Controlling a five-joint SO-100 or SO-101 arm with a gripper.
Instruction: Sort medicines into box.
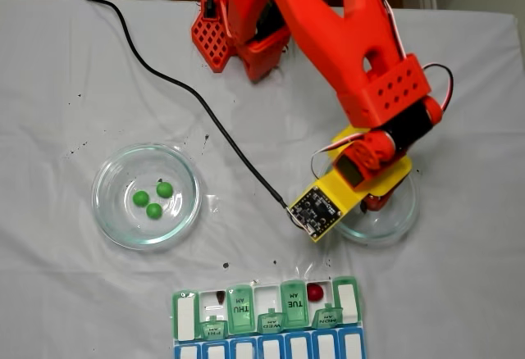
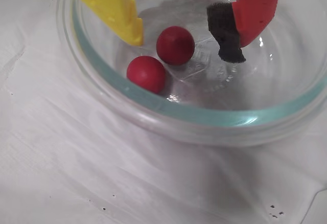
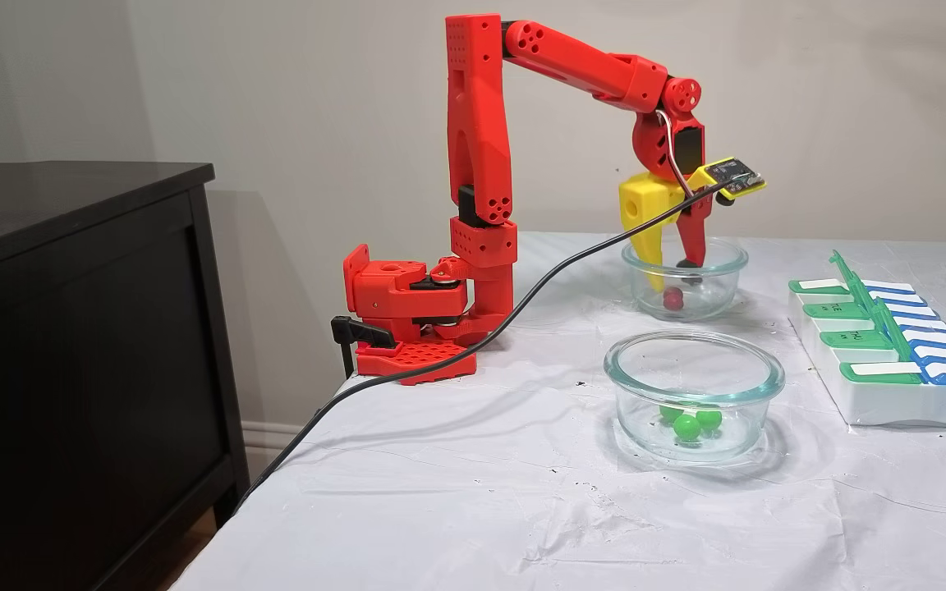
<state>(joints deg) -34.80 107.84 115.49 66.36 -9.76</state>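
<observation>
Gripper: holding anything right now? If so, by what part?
Nothing held. The gripper is open inside the glass dish, its fingers on either side of one red ball without clamping it; a second red ball lies beside it.

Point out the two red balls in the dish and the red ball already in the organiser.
Upper red ball [image 2: 175,45], wrist view, its centre.
Lower red ball [image 2: 146,73], wrist view, its centre.
Organiser red ball [image 1: 314,292], fixed view, its top.

A white cloth [image 3: 456,492] covers the desk, speckled with tiny dark specks [image 1: 78,147]. Two round clear glass dishes [image 1: 107,211] [image 3: 719,263] stand on it, well apart. A black cable [image 1: 164,76] crosses the cloth, and a dark cabinet [image 3: 71,345] stands beside the desk.
</observation>
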